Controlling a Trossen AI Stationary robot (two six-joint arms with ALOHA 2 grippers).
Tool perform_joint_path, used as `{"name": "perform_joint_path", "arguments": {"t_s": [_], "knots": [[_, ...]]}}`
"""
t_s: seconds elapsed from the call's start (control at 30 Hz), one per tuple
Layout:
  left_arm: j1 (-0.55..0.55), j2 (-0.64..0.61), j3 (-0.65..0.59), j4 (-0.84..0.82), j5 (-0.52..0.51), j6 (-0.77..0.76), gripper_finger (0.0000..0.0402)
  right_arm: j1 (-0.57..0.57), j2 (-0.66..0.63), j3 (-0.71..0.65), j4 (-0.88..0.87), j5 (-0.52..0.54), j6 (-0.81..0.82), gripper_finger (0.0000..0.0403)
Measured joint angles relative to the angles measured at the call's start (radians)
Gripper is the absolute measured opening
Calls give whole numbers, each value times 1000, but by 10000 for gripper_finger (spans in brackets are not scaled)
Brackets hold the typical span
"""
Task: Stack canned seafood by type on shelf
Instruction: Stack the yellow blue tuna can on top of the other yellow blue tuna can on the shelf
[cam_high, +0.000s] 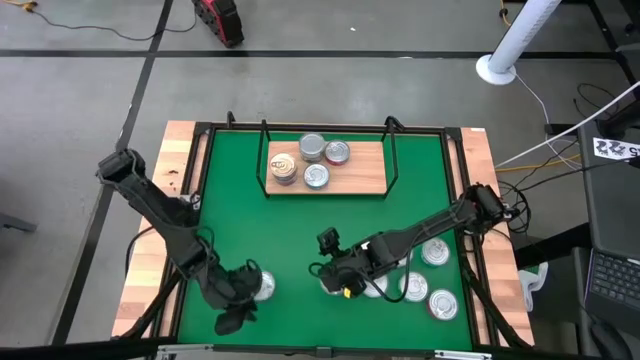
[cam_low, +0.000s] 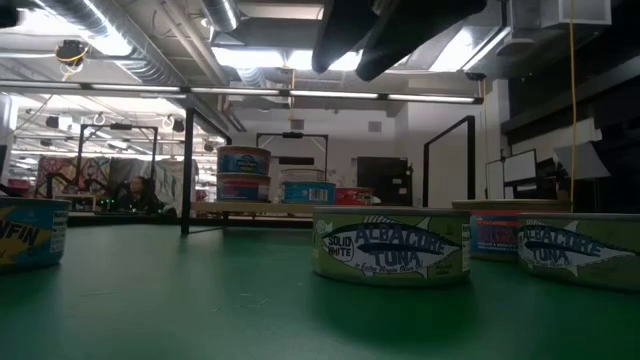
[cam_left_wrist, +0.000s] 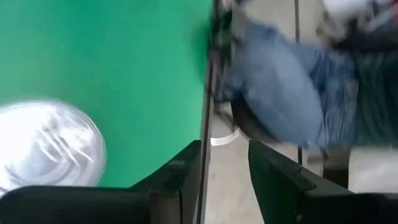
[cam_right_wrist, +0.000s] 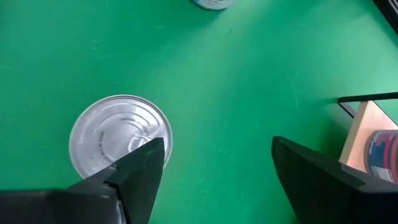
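The shelf (cam_high: 360, 180), a light-wood board with black wire uprights, stands at the far middle of the green mat and bears several tins (cam_high: 312, 147). In the low view (cam_low: 243, 172) two of these tins are stacked. Several more tins (cam_high: 435, 252) stand on the mat at the near right. My right gripper (cam_right_wrist: 214, 168) is wide open and empty above the mat, with one silver-lidded tin (cam_right_wrist: 118, 140) beside one finger. My left gripper (cam_left_wrist: 224, 180) is open and empty near the mat's near edge, with one tin (cam_left_wrist: 46, 146) off to its side.
Labelled tuna tins (cam_low: 392, 243) stand close in the low view. The mat's black frame (cam_high: 462, 200) runs round it. A person in jeans (cam_left_wrist: 280, 81) is just beyond the near edge. Bare green mat (cam_high: 300, 230) lies between the shelf and the grippers.
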Motion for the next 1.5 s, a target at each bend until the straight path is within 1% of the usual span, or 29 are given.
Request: {"name": "perform_joint_path", "arguments": {"t_s": [0.07, 0.2, 0.33, 0.47, 0.57, 0.67, 0.83, 0.97, 1.07, 1.2, 1.33, 1.5], "knots": [[-18, 31, 0, 5, 20, 4, 127, -1, 0, 0, 1, -6, 0, 296], [-36, 78, 0, 2, 29, 13, 116, -9, 0, 0, 4, -14, 0, 296], [-38, 104, 0, -12, 28, 79, 104, -9, 0, 0, 6, -16, 0, 296], [-22, 109, 0, -92, 27, 129, 96, -8, 1, 0, 14, -16, 0, 296], [-9, 109, 0, -161, 26, 128, 94, -8, 1, 0, 30, -16, 0, 296], [1, 109, 0, -187, 26, 128, 96, -8, 1, 0, 49, -17, 0, 296], [4, 109, 0, -186, 26, 161, 108, -8, 1, 0, 56, -17, 0, 296], [4, 109, 0, -227, 25, 194, 131, -8, 2, 0, 56, -17, 0, 296], [3, 109, 0, -268, 13, 251, 156, -8, 2, 0, 56, -16, 0, 296], [4, 109, 0, -289, -38, 367, 180, -8, 2, 0, 55, -17, 0, 296], [3, 109, 0, -287, -67, 474, 186, -8, 2, 0, 53, -17, 0, 296], [-4, 125, 1, -285, -73, 558, 186, -8, 2, 0, 44, -17, -1, 296]]}}
